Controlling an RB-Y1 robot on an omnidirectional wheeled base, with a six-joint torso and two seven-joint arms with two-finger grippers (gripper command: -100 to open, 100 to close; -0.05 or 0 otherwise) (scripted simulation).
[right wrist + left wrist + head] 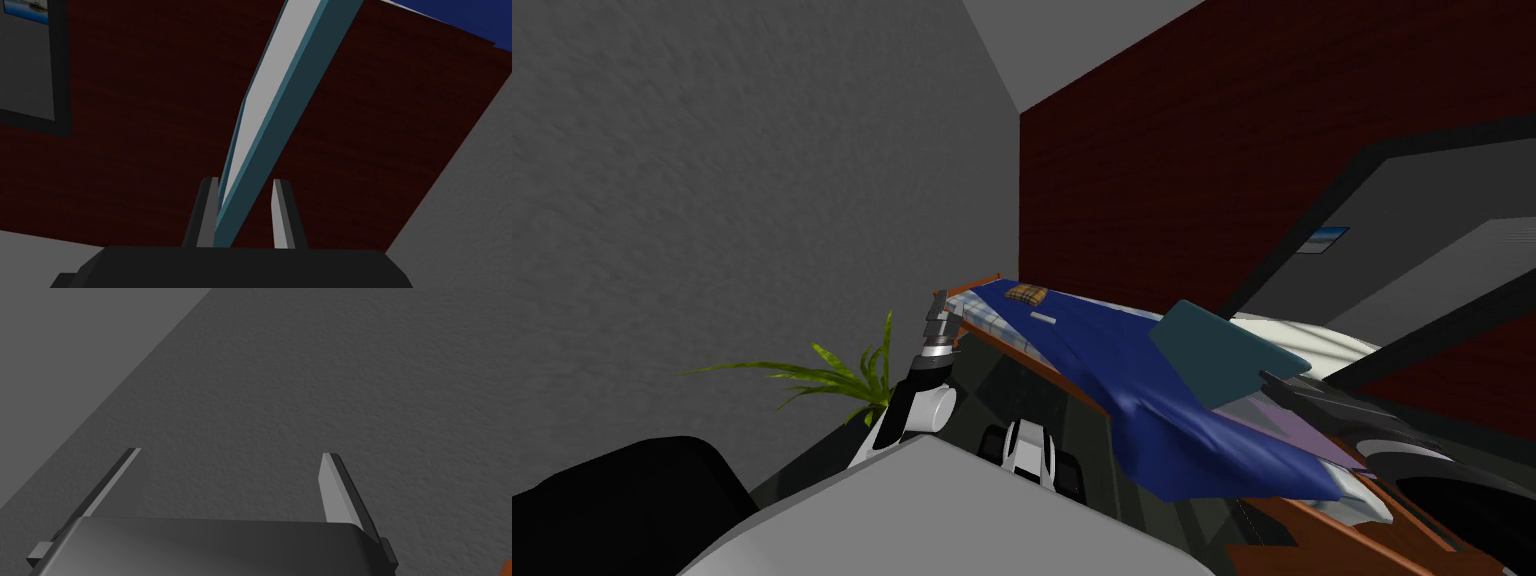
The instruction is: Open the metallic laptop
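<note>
The teal slab is a hardcover book, tilted up above the blue blanket (1112,380). In the right wrist view the book's edge (270,100), teal with light grey pages, runs up from between my fingers. My right gripper (245,210) is only partly closed around that edge; it lies by the left finger and a wide gap shows at the other. From the head camera the right gripper (1280,384) is a dark shape at the book's near corner. My left gripper (230,478) stands open and holds nothing, raised by the bed's far corner (942,320).
The bed's wooden frame (1312,520) runs diagonally across my front. A small patterned cushion (1025,294) lies at its far end. A green plant (832,380) stands on my left beside a black rounded object (612,500). A dark red wall (1212,150) rises behind the bed.
</note>
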